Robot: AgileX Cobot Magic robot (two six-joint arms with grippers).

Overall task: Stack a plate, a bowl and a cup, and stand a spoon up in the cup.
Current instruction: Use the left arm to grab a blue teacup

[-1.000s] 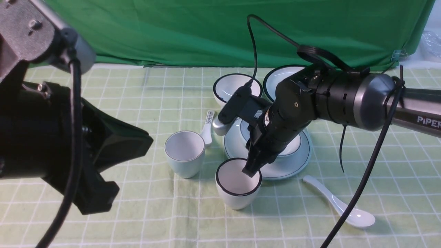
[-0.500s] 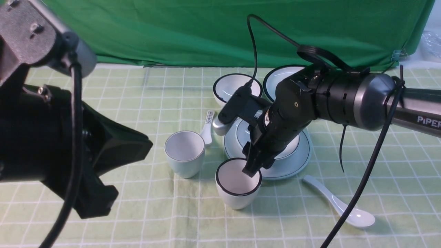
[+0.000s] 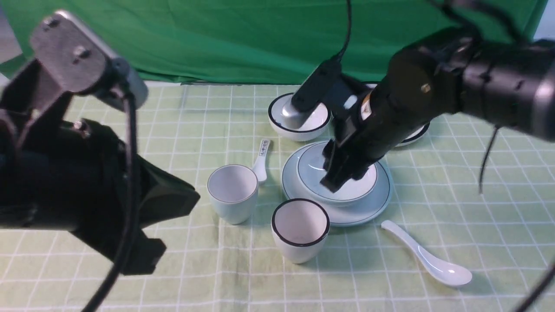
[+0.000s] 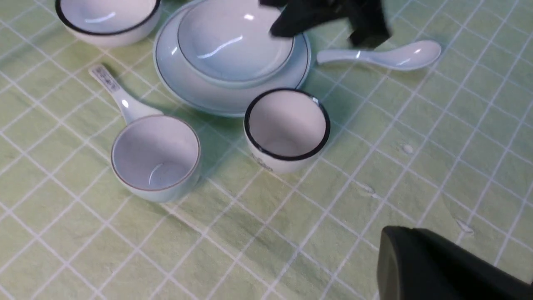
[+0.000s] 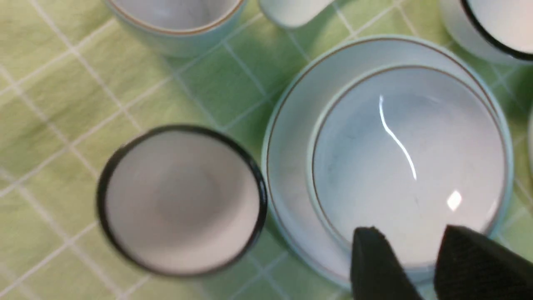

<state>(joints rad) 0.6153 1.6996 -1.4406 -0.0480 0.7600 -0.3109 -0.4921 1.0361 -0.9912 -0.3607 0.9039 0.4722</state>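
The plate [image 3: 378, 203] lies mid-table with the bowl [image 3: 362, 190] resting in it. The cup [image 3: 233, 193] stands upright and empty to their left. The spoon [image 3: 427, 255] lies on the cloth at the front right. My right gripper [image 3: 336, 180] hangs open and empty just above the bowl's near rim; in the right wrist view its fingertips [image 5: 374, 262] frame the bowl [image 5: 408, 158] on the plate [image 5: 287, 166]. My left gripper [image 3: 173, 229] is closed and empty, raised at the front left. The left wrist view shows the cup [image 4: 156, 156], bowl [image 4: 233, 41], plate [image 4: 179, 79] and spoon [image 4: 383, 56].
A black-rimmed cup [image 3: 300, 229] stands just in front of the plate. A black-rimmed bowl [image 3: 299, 117] and a black-rimmed plate [image 3: 416, 132] sit behind. A small printed spoon [image 3: 261, 162] lies by the cup. A green backdrop closes off the far edge.
My right gripper has risen from the bowl's near rim and moved back over the bowl. The cup stayed put. My left arm shifted a little down and to the right.
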